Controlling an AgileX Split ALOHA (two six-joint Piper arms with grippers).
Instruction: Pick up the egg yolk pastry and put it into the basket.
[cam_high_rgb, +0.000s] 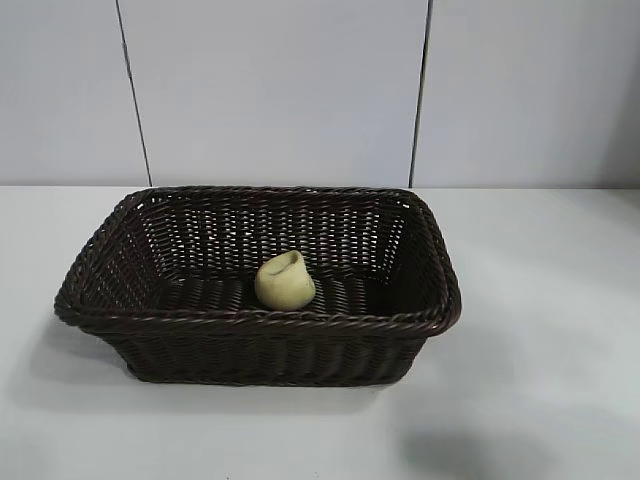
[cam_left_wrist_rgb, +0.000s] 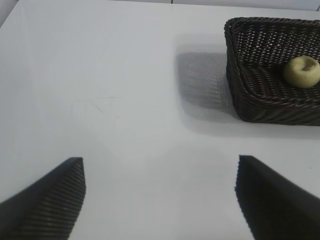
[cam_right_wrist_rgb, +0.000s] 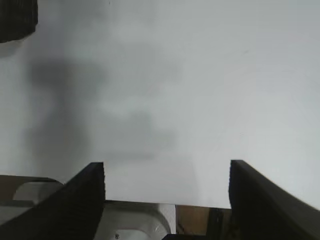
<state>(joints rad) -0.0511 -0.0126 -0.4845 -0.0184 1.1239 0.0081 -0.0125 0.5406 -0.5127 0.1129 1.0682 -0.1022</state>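
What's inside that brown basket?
Inside the basket sits one egg yolk pastry, resting on the woven floor close to the near wall. That wall hides the floor strip right behind it.

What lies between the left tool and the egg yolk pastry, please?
In the left wrist view: bare white table, then the basket's woven wall. The egg yolk pastry sits inside; the left tool is open.

Both grippers, left (cam_left_wrist_rgb: 160, 192) and right (cam_right_wrist_rgb: 167, 195), have matte black, wedge-shaped, finely ribbed jaws.
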